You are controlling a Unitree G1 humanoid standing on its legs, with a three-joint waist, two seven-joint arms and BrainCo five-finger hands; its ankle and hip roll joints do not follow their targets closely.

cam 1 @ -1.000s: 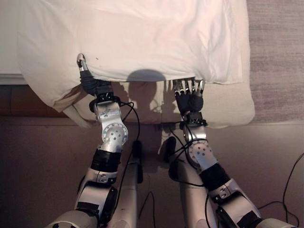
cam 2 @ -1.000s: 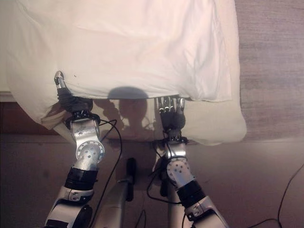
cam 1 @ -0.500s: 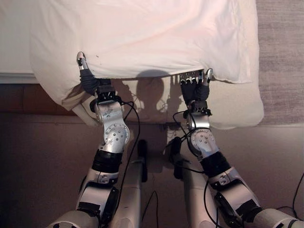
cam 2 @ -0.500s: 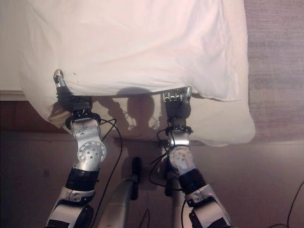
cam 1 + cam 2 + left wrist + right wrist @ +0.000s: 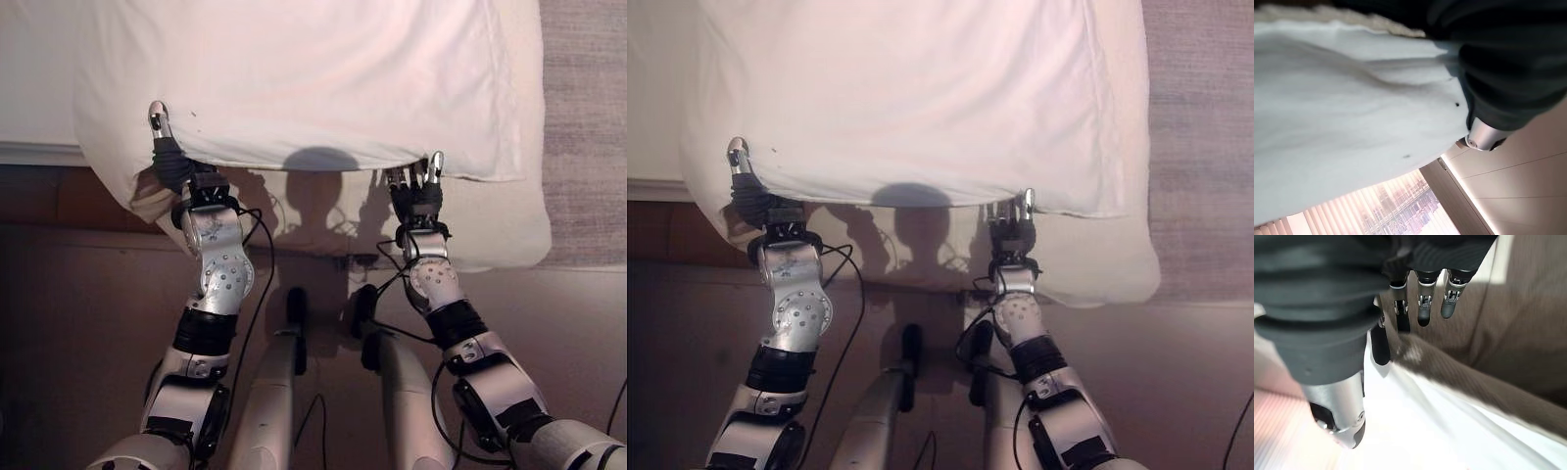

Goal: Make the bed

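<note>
Right hand (image 5: 415, 192) is still open at the cover's edge, as a second ago: then its fingers lay straight under the hem, now the thumb stands up over the hem and the fingers sit beneath it, not pinching the cloth. It has also shifted toward the robot's right along the edge. Whole head view has drifted as well, so some of that shift is the camera's.

Left hand (image 5: 168, 160) matches its earlier pose: at the near-left corner of the cover, thumb up over the top, fingers hidden under the fold. Left wrist view has white cloth running right up against the dark ribbed cover. Judged to be grasping the corner, though the fingers themselves cannot be seen.

White cover (image 5: 313, 83) lies spread over the bed, its near hem hanging just past the mattress edge and lifted slightly between the two hands. Cream under-layer (image 5: 495, 220) shows below the hem, bulging out at the near-right corner. Grey carpet (image 5: 583, 117) to the right of the bed; dark floor (image 5: 88, 323) on the near side.

Right wrist view: fingers pointing down past the white cloth, thumb alongside it, shaded under-layer beyond.

Reading: only the left hand now has a hold on the near hem; the right is open. Grip stage looks unfinished; what remains is probably to close the right hand, then draw or lift the hem and lay it square. Right side has no pinch yet, so it could slip under a hard pull. Near-right corner of the cover sits short of the under-layer and likely needs squaring.
</note>
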